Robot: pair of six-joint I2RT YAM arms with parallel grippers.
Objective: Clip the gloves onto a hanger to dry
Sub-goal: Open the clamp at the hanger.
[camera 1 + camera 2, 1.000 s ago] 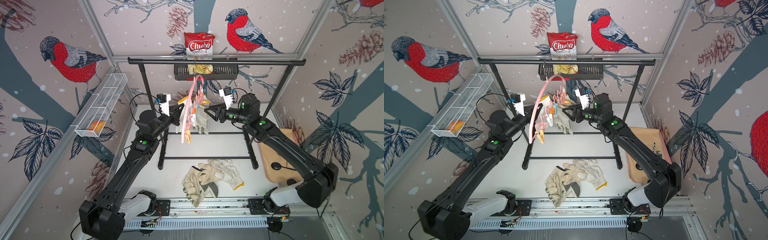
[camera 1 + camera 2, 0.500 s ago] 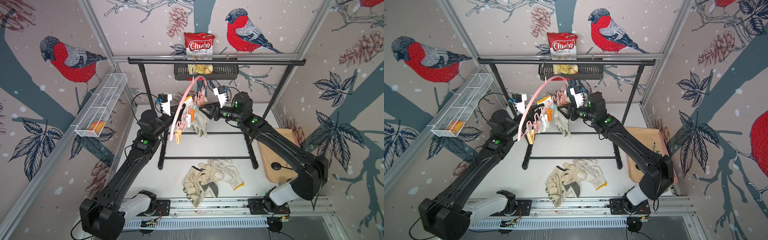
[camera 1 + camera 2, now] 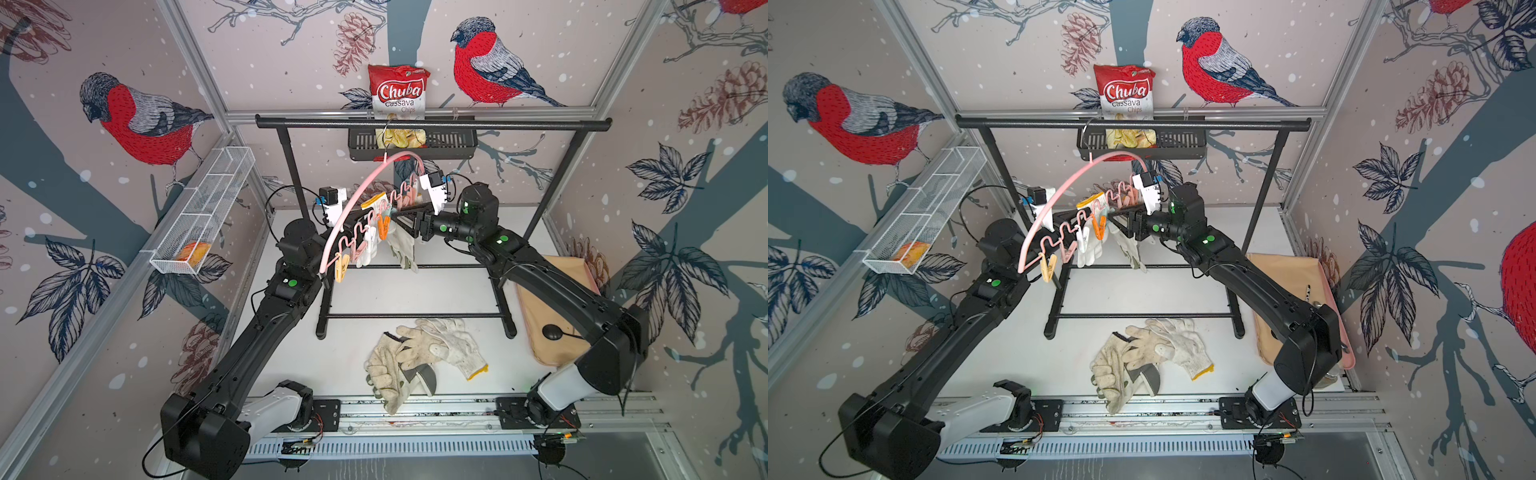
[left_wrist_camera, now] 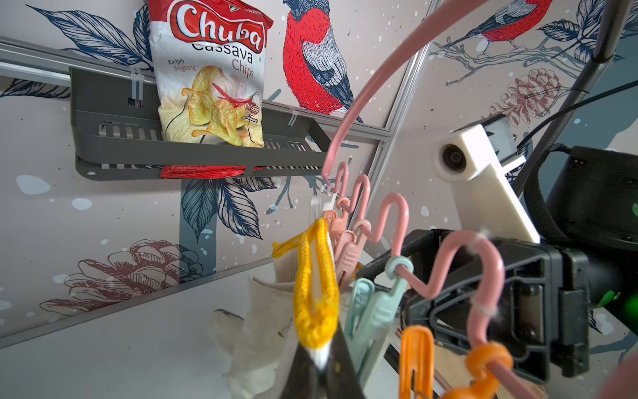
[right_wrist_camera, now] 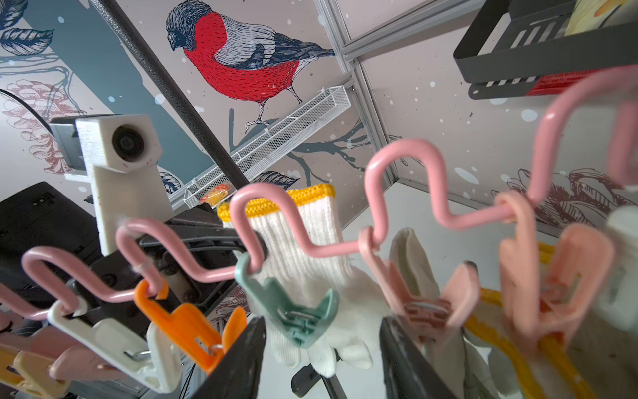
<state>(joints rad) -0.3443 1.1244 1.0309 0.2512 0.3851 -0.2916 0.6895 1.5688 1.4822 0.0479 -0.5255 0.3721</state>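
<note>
Behind, "Chuba Cassava Chips" bag point(image 3: 398, 93); left fingers point(image 4: 300, 380) clench glove point(image 4: 312, 286), right fingers point(image 5: 234, 366) apparently released.

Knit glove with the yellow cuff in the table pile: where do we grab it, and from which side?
Grip the yellow cuff, coming from above on the right arm's side. The knit glove lies flat with its fingers overlapping the other gloves, but the cuff sticks out alone over bare table, so a gripper should pinch it cleanly.
</note>
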